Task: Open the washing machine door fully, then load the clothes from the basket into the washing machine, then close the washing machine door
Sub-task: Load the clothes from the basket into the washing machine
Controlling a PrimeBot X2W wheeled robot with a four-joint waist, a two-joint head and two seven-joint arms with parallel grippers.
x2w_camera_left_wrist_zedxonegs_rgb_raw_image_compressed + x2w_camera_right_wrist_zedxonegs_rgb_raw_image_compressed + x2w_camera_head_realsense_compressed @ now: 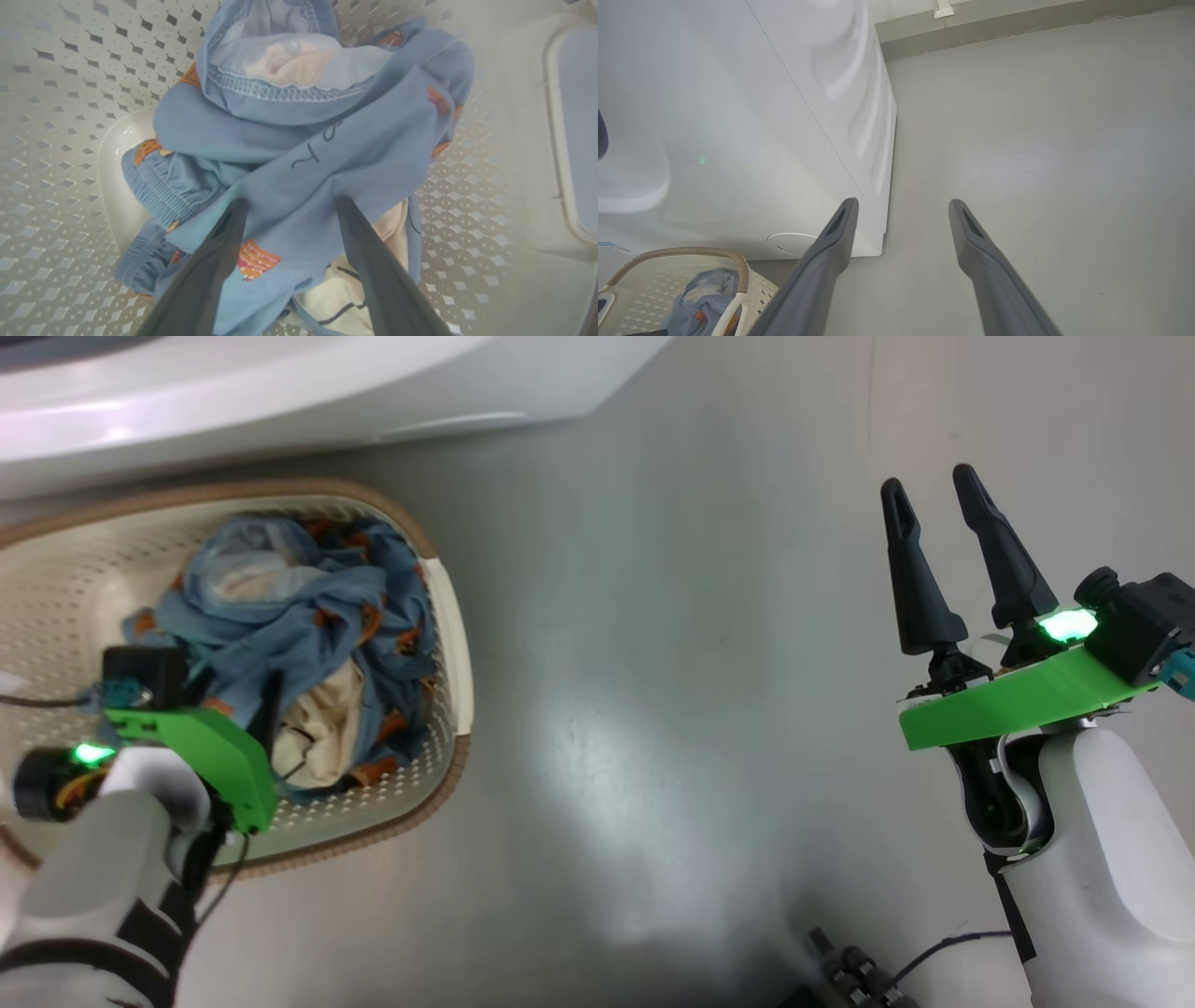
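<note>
Evidently loading: the open left claw (292, 202) hovers over the clothes (280, 135) in the basket (56, 116). Next it must pinch; the right claw (927, 481) gapes empty.

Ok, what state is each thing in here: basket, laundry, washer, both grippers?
Cream-white perforated plastic basket with brown woven-look rim: upright on the grey floor, loaded.
Light blue clothes with orange-brown patches, plus a cream piece: crumpled in the basket.
Left gripper: jaws open, tips above the blue fabric.
Right gripper: jaws open, empty, above the floor.
Big white washing machine: open or shut cannot be told.
</note>
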